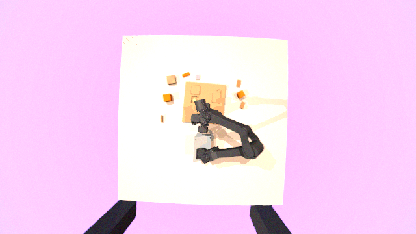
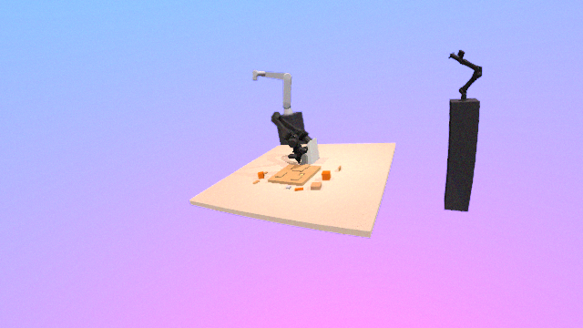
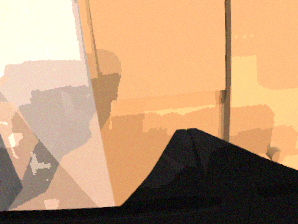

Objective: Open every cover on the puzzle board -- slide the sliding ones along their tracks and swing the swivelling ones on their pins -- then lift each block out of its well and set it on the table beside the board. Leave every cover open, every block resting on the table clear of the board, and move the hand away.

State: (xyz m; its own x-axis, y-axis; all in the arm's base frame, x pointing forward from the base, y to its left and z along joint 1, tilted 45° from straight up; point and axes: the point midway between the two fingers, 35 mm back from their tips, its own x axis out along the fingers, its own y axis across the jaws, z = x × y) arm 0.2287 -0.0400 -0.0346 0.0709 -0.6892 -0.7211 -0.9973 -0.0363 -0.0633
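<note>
The tan puzzle board [image 1: 210,106] [image 2: 291,175] [image 3: 166,30] lies in the middle of the white table [image 1: 146,162] [image 2: 346,205] [image 3: 36,16]. Its covers [image 1: 195,89] [image 1: 216,95] show as faint rectangles, and I cannot tell how they stand. Several orange and tan blocks lie on the table around the board, such as a tan block [image 1: 171,80], an orange block [image 1: 168,97] [image 2: 326,175] on the left and another orange block [image 1: 240,94] on the right. My gripper [image 1: 199,104] [image 2: 298,158] [image 3: 185,139] is shut and empty, low over the board's near left part. The wrist view shows the board's left edge and two dark grooves.
The arm's grey base [image 1: 203,141] [image 2: 312,152] stands on the table just before the board. A white camera arm [image 2: 285,87] rises behind it. A dark pillar [image 2: 462,155] stands off the table to the right. Small blocks [image 1: 161,118] [image 1: 242,104] lie near the board's sides.
</note>
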